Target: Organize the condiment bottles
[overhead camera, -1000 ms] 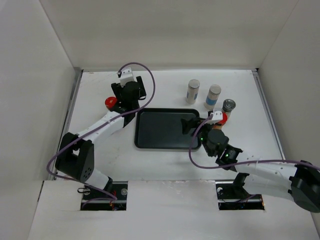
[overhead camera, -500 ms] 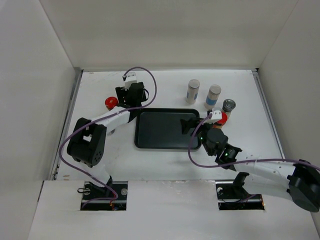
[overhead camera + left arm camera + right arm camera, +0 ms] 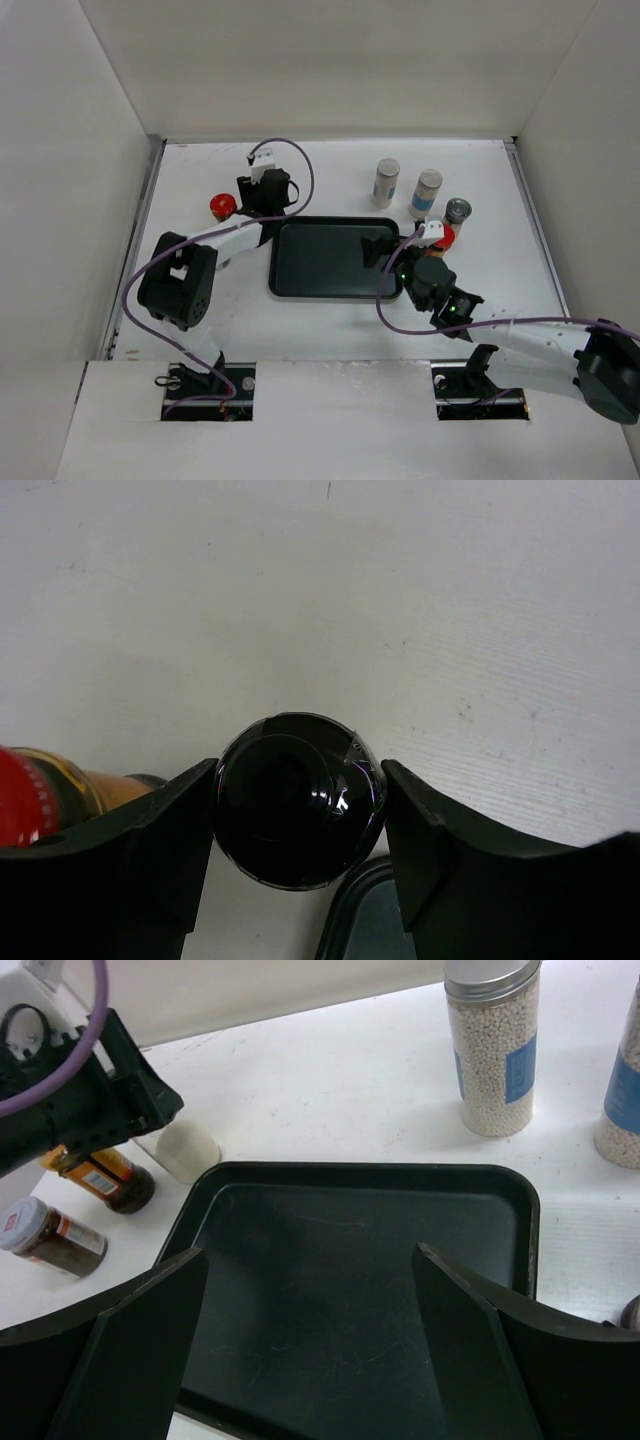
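In the left wrist view my left gripper [image 3: 298, 815] is shut on the black-capped bottle [image 3: 298, 800], with a finger touching each side of the cap. From above, that gripper [image 3: 265, 190] is at the black tray's [image 3: 330, 262] far left corner. A red-lidded brown jar [image 3: 222, 206] stands just left of it. My right gripper [image 3: 310, 1330] hangs open over the tray [image 3: 350, 1250], holding nothing. Two white cylinders with blue labels [image 3: 386, 182] [image 3: 425, 193], a silver-lidded jar [image 3: 457, 213] and a second red-lidded jar [image 3: 446, 237] stand right of the tray.
A white-lidded jar [image 3: 188, 1150] sits left of the tray, under my left arm. White walls close in the table on three sides. The purple cables loop over both arms.
My left gripper has moved down and closed on the black-capped bottle. The right gripper has hardly moved and stays open over the tray.
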